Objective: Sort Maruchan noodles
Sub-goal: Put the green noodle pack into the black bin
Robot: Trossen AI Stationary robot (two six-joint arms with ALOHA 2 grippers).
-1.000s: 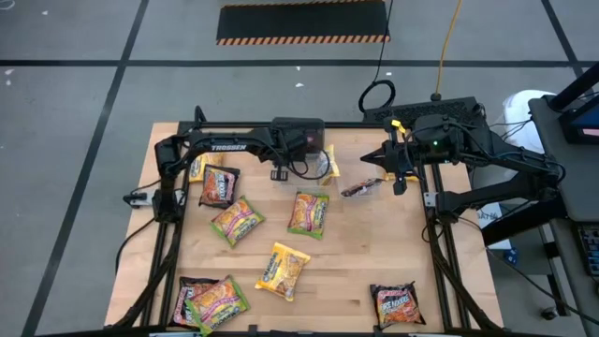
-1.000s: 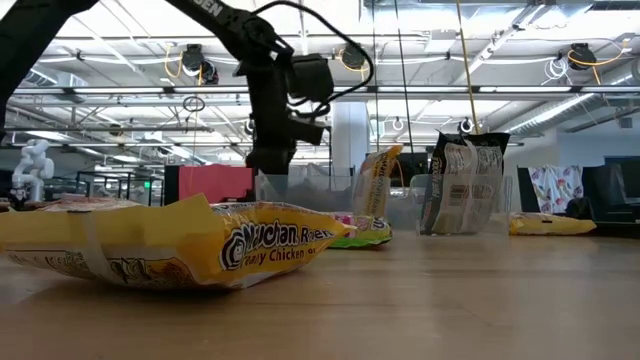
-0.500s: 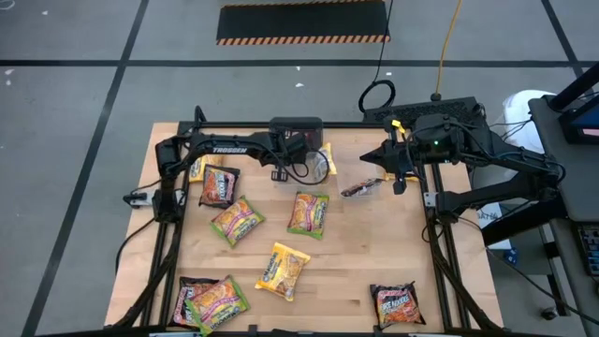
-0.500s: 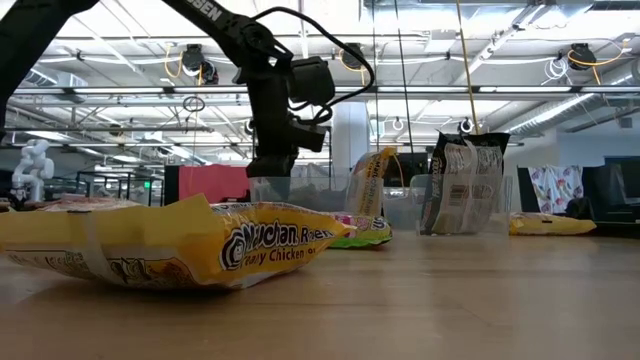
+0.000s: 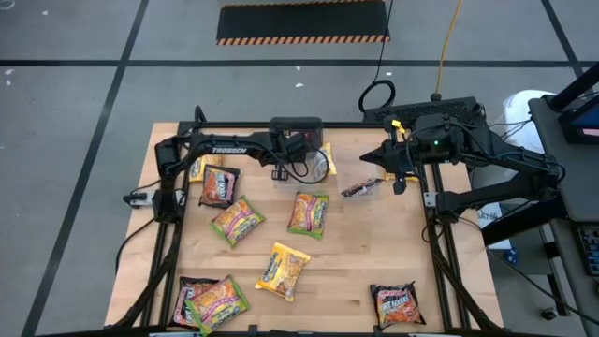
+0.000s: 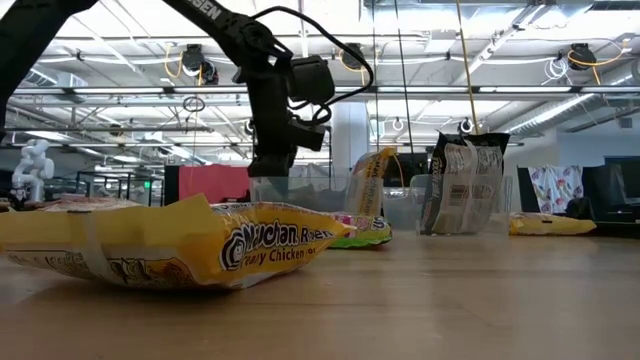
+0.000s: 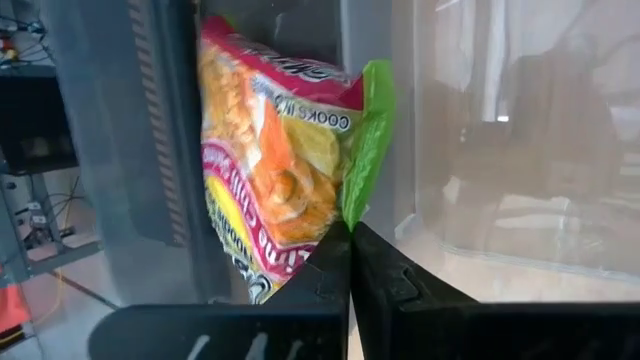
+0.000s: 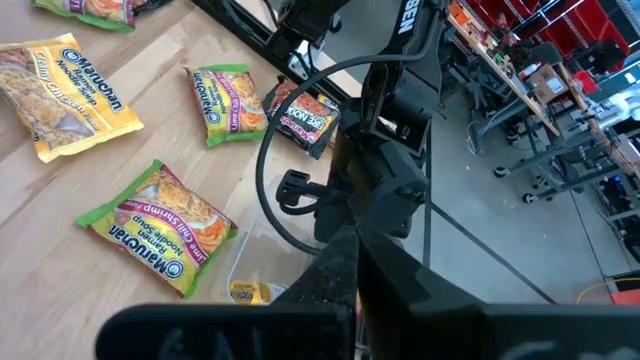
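Crinkly plastic ramen packets lie scattered over the pale wooden worktop (image 5: 374, 253). Taking the high view as a clock face, the left pincer (image 5: 301, 161) sits near 12 o'clock, reaching over a clear plastic tub (image 5: 323, 163) at the far edge. Its two dark fingers (image 7: 330, 275) are pressed together, pinching the lower green edge of a green-edged pink-and-orange noodle packet (image 7: 285, 170) that stands upright inside the tub. A yellow packet (image 5: 330, 159) stands on edge against the same tub.

The right pincer (image 5: 386, 171) waits towards 1 o'clock, fingers closed on nothing, with a dark brown-and-red packet (image 5: 360, 188) lying just beside it.

On the open worktop, a green-edged packet (image 5: 309, 213) lies near the centre, another green-edged packet (image 5: 236, 221) at about 9 o'clock from it, and a dark packet with red print (image 5: 219, 185) towards 10 o'clock. A flat yellow chicken-flavour packet (image 5: 283, 269) sits at 6 o'clock of centre. At 7 o'clock, a green-edged packet (image 5: 219, 301) overlaps a dark packet (image 5: 190, 298). A further dark packet (image 5: 397, 304) lies at 5 o'clock, well apart from the others.
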